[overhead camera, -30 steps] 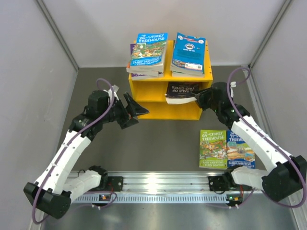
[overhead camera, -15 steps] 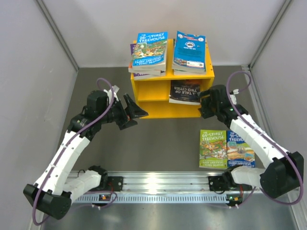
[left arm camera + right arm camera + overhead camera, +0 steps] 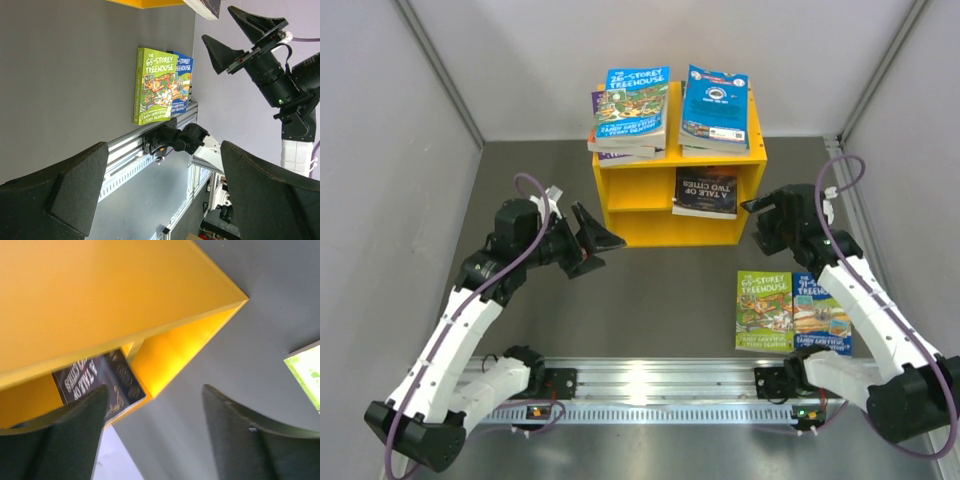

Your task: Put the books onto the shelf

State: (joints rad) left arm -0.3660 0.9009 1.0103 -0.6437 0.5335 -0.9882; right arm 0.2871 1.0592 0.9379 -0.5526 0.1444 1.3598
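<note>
I see right hand [image 3: 752, 224] spread, empty, 3 o'clock of shelf [image 3: 665, 163]; left hand [image 3: 610, 250] spread, 9 o'clock; dark book [image 3: 705, 190] inside.

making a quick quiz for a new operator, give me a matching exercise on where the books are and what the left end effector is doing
Things:
1. dark book
2. green book
3. 26-storey book
4. left end effector

Places or states:
a. flat on the table, in front of the shelf
b. top of the left stack on the shelf's flat top
c. inside the shelf
d. open, holding nothing

Pairs: 1-c, 2-a, 3-b, 4-d
</note>
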